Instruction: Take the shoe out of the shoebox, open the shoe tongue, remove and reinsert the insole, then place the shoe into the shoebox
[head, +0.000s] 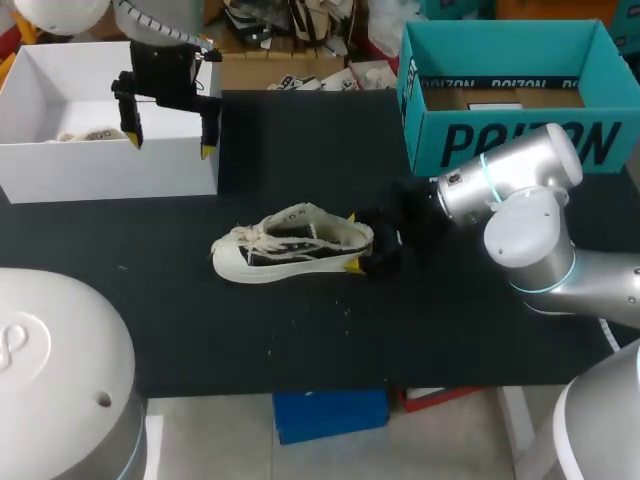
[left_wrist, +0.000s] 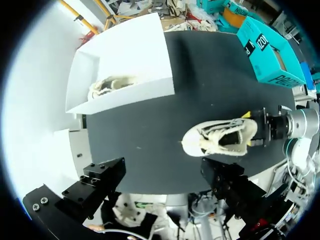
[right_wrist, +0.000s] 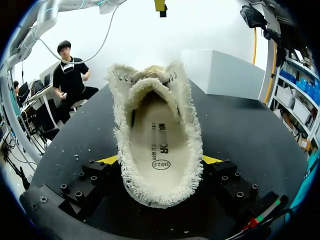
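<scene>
A cream low-top shoe (head: 290, 245) with frayed edges rests on the black table (head: 300, 340), toe toward my left. My right gripper (head: 362, 250) is at its heel. In the right wrist view the shoe (right_wrist: 157, 100) lies between the fingers, and my right gripper (right_wrist: 160, 160) is shut on the heel, a yellow tip pressed to each side. The insole (right_wrist: 155, 135) lies inside. My left gripper (head: 170, 148) hangs open and empty above the front wall of the white shoebox (head: 60, 165). The left wrist view looks down on the shoebox (left_wrist: 125, 65) and the shoe (left_wrist: 220, 140).
A second cream shoe (left_wrist: 110, 86) lies inside the white shoebox. A teal open carton (head: 510, 90) stands at the back right of the table. Bare black tabletop lies between the shoebox and the shoe.
</scene>
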